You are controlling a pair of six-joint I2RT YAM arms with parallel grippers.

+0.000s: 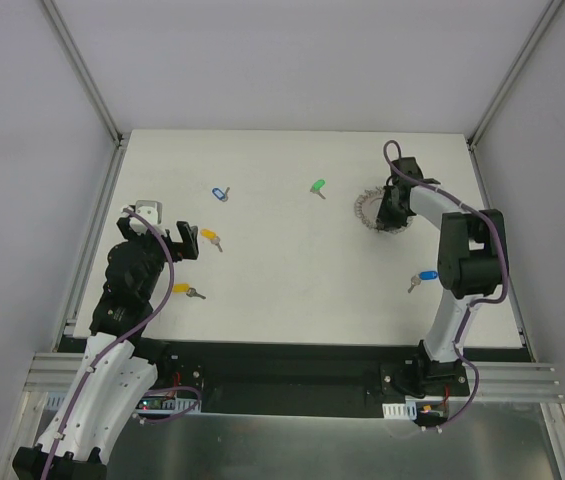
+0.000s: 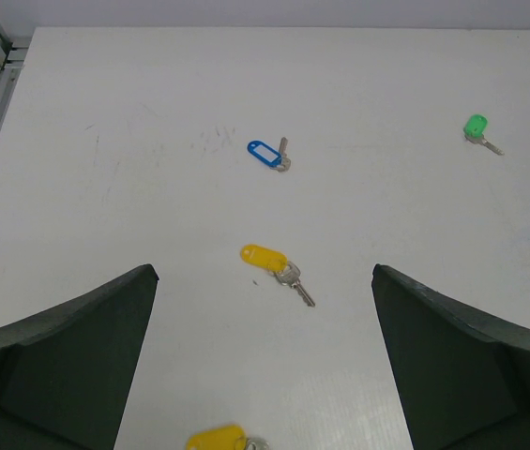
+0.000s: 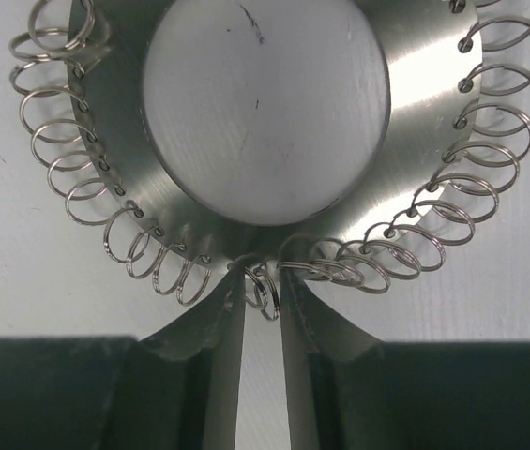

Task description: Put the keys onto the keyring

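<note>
The keyring [image 3: 124, 141], a wide silver ring edged with small wire loops, lies at the back right of the table, and in the top view the keyring [image 1: 365, 211] is partly covered by my right gripper [image 1: 394, 207]. Seen from the wrist, the right gripper [image 3: 263, 281] stands at the ring's near edge with its jaws drawn in on two small loops [image 3: 266, 289]. A solid-blue key [image 1: 423, 277] lies beside the right arm. My left gripper [image 2: 265, 281] hangs open above a yellow key [image 2: 266, 258]. Another yellow key [image 2: 216, 439], a blue-rimmed key [image 2: 266, 153] and a green key [image 2: 477, 127] lie apart on the table.
The white table [image 1: 292, 300] is framed by an aluminium rail [image 1: 92, 235] on the left and white walls behind. A small white block [image 1: 149, 209] is part of the left gripper.
</note>
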